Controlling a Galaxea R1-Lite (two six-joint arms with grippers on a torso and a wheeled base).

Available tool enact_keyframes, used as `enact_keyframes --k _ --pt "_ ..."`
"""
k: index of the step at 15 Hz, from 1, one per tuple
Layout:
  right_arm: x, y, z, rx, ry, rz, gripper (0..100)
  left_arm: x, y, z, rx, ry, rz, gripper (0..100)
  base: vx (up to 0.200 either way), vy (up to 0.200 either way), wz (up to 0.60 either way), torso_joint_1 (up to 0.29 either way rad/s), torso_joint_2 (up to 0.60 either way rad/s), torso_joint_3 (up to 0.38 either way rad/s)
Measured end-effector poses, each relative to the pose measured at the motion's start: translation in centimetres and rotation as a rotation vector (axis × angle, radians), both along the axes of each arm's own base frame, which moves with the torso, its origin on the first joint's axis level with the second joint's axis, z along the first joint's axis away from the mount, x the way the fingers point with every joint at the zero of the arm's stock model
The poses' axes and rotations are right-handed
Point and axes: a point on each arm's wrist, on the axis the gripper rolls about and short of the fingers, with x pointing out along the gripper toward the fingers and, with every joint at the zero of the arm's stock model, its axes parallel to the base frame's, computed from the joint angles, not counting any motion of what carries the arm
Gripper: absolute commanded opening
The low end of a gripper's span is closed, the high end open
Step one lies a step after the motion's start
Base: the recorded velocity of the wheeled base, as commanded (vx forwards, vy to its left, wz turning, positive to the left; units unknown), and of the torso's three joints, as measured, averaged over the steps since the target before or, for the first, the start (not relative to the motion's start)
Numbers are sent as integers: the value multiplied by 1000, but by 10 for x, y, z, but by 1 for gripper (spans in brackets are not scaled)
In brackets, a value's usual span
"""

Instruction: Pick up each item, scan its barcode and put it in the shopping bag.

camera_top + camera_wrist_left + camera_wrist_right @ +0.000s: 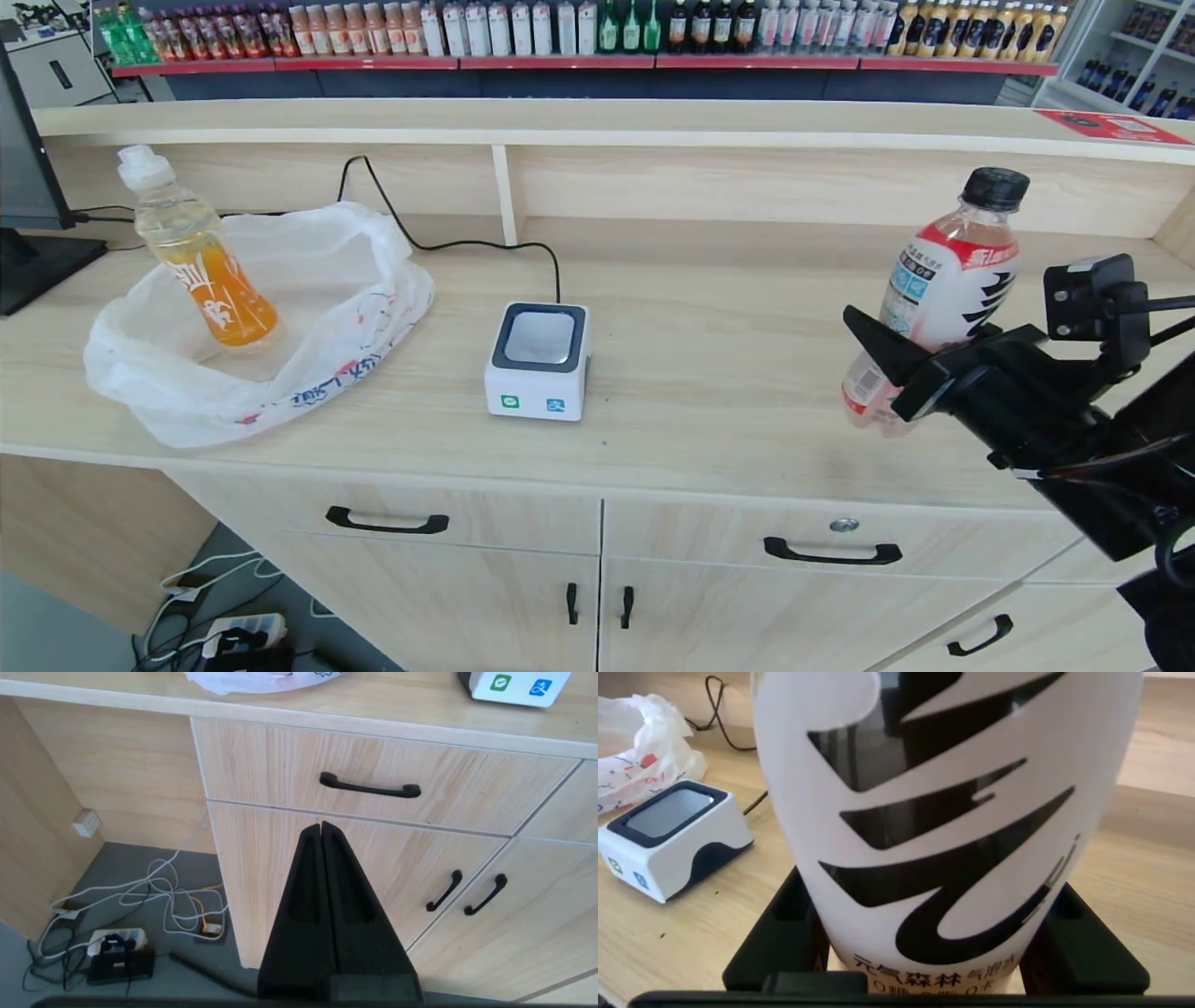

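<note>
From the head, we see the right fingers (882,345) clamped around a smooth pink bottle (943,280) with a black cap, held above the wooden bench (728,373). Well to their left sits the boxy white scanner (539,359). Beyond it lies the crinkled shopping bag (308,280), with an orange drink bottle (201,257) upright inside. At the left wrist, the left fingers (304,887) press together, facing a drawer handle (369,787). At the right wrist, the pink bottle (952,812) fills the gap between the fingers.

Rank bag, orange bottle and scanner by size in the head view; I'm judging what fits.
1. Bag, clearly largest.
2. Orange bottle and scanner: alike overall, bottle taller, scanner wider; not ranked.
</note>
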Motion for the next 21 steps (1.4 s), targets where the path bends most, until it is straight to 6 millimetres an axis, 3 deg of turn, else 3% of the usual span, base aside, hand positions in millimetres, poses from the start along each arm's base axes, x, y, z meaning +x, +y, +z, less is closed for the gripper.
enact_keyframes --k 4,21 --pt "2 -1 3 6 -16 -4 0 0 0 0 -1 0 0 0 0 0 0 0 0 0" --pt "10 2 8 13 -39 -7 0 0 0 0 -6 0 0 0 0 200 0 5 2 2"
